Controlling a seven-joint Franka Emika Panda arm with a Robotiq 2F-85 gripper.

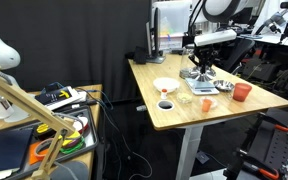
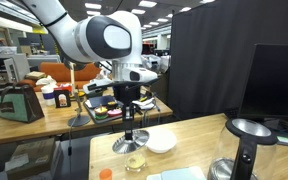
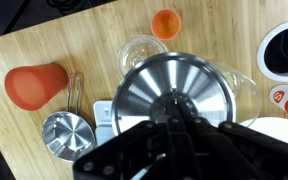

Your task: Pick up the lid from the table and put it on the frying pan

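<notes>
Claw (image 3: 174,118) drawn in narrow on the centre of the lid (image 3: 144,88); the knob itself is hidden by the fingers. Lid hangs tilted under the claw, clear of the desk (image 3: 24,40), partly over a glass bowl (image 3: 141,50). Frying pan (image 3: 66,136) rests on the desk, left of the lid in the wrist view. Judgement: thin metal, stiff, light, slick. The knob is the only sound hold, and the lid may tilt further.

A black curtain (image 1: 74,40) hangs behind the light wooden table (image 1: 184,112). At 9 o'clock from it stands a cluttered bench (image 1: 92,97), and ceiling lights (image 2: 184,9) glow over the open lab.
</notes>
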